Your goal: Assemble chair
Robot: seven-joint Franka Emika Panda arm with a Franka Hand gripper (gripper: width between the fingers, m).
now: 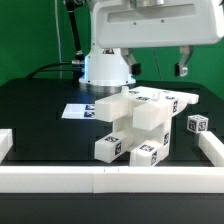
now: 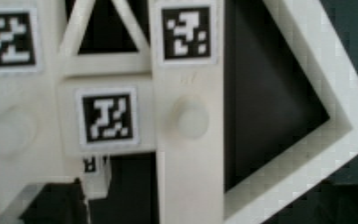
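Note:
The white chair parts (image 1: 140, 120) sit clustered in the middle of the black table, tags facing several ways. A flat piece (image 1: 150, 99) lies on top at the back, chunky blocks (image 1: 108, 146) stand in front, and a small tagged block (image 1: 197, 124) sits apart at the exterior view's right. My gripper (image 1: 159, 68) hangs above the cluster, its dark fingers (image 1: 183, 69) wide apart with nothing between them. The wrist view looks straight down on tagged white bars (image 2: 105, 115) and a slanted white piece (image 2: 309, 140) from close up.
The marker board (image 1: 78, 110) lies flat at the exterior view's left, behind the cluster. A low white rail (image 1: 100, 178) runs along the table's front and up both sides. The robot base (image 1: 105, 68) stands at the back.

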